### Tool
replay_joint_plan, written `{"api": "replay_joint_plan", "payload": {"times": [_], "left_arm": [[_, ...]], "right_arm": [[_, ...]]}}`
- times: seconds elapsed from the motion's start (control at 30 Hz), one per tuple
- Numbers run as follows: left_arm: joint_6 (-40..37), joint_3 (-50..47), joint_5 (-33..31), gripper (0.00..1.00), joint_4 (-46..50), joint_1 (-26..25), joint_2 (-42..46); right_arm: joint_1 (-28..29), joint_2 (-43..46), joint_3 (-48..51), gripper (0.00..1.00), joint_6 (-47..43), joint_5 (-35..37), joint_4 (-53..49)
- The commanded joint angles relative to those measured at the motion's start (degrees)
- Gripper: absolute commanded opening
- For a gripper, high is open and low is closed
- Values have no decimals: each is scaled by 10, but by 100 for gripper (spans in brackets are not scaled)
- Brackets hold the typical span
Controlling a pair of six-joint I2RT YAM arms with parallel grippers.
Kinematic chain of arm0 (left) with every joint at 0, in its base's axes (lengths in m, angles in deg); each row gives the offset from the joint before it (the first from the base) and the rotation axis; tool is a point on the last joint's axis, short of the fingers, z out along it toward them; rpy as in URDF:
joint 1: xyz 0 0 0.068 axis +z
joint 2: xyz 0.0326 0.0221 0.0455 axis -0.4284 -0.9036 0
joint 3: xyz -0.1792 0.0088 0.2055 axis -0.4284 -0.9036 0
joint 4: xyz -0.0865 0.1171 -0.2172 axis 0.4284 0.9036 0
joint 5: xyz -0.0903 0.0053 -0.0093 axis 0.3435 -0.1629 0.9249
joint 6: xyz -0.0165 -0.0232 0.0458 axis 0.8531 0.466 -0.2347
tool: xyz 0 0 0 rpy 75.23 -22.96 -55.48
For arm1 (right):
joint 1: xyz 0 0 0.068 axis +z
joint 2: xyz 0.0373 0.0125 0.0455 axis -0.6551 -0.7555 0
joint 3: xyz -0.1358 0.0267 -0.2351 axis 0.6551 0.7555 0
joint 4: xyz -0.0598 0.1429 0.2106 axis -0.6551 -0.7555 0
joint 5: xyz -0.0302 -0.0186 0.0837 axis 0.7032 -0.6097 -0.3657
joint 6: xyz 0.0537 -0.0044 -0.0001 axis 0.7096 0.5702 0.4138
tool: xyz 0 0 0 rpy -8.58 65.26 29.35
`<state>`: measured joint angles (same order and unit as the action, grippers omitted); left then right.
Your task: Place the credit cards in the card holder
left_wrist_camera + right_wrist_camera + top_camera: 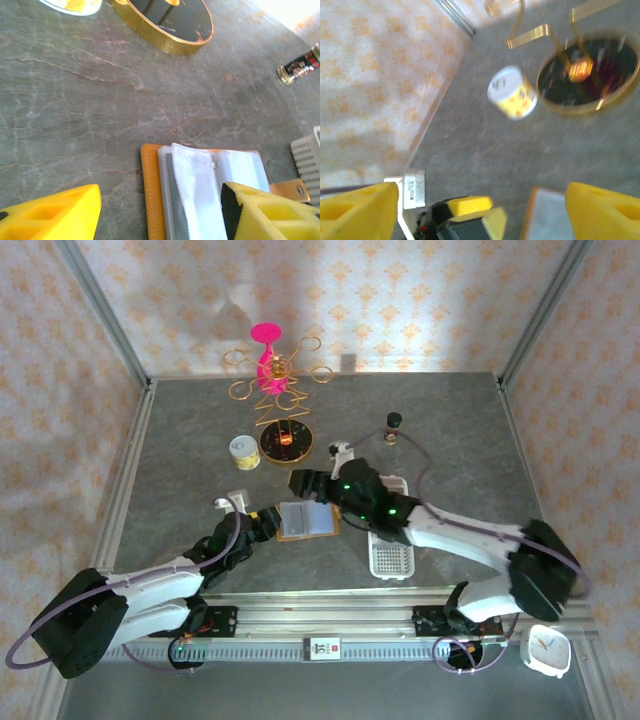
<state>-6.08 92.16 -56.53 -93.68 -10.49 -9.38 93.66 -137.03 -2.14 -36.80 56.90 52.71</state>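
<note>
The left fingers [55, 215] stand apart, gripping nothing. The card holder [200, 190] lies open on the desk [100, 100] between them, clear sleeves up, close against one finger and well apart from the other. The right fingers [605, 210] stand apart and empty, with the holder's edge just inside one.

Pale wallpaper [420, 300] with a small orange floral print covers the back wall and both side walls. Silver metal posts [104, 312] run up the corners. The tabletop [180, 450] is grey and veined like stone, with a metal rail [330, 605] along its near edge. Light falls brightest on the back wall.
</note>
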Motion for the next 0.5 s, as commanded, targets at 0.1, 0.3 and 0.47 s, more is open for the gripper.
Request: {"api": "replay_joint_plan", "payload": {"times": [0.1, 0.3, 0.47], "left_arm": [[-35, 50, 117, 69, 29, 15, -54], [-51, 98, 148, 66, 71, 18, -112], [-53, 115, 103, 63, 113, 19, -138]], "right_arm": [[4, 153, 58, 88, -443, 54, -213], [1, 259, 112, 90, -682, 83, -355], [-15, 280, 158, 93, -742, 126, -392]]}}
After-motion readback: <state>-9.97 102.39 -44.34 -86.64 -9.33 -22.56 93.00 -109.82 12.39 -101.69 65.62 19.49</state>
